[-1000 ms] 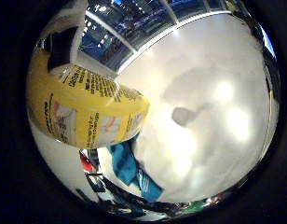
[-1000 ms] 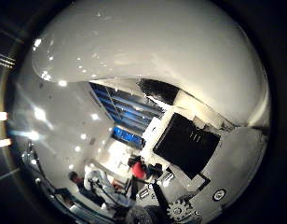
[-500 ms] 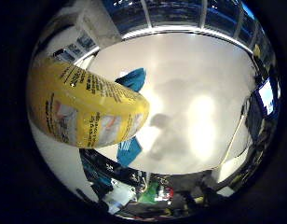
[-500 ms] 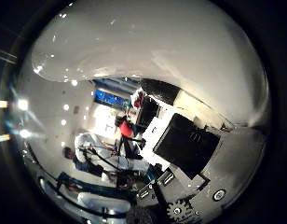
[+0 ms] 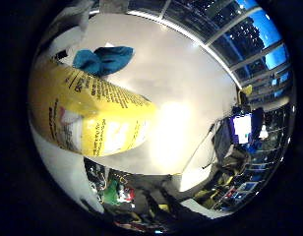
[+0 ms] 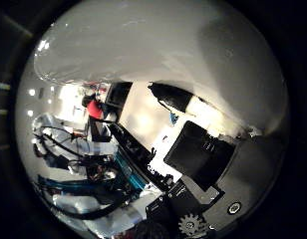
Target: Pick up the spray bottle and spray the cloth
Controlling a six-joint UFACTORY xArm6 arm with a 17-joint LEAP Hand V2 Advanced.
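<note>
yellow-labelled spray bottle (image 5: pixel 87 118) close against palm of hand (image 6: pixel 208 174); teal cloth (image 5: pixel 102 59) crumpled on white bench (image 5: pixel 176 93); fingers' grasp cannot be told.

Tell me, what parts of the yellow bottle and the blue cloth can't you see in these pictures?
- Spray bottle: little finger side view shows only its yellow body; the nozzle and trigger are cut off by the edge.
- Thumb side view: a close pale surface fills much of it, hiding the cloth.
- Cloth: lies bunched on the table; wet or dry cannot be told.
- Hand: its grip on the bottle is hidden.
</note>
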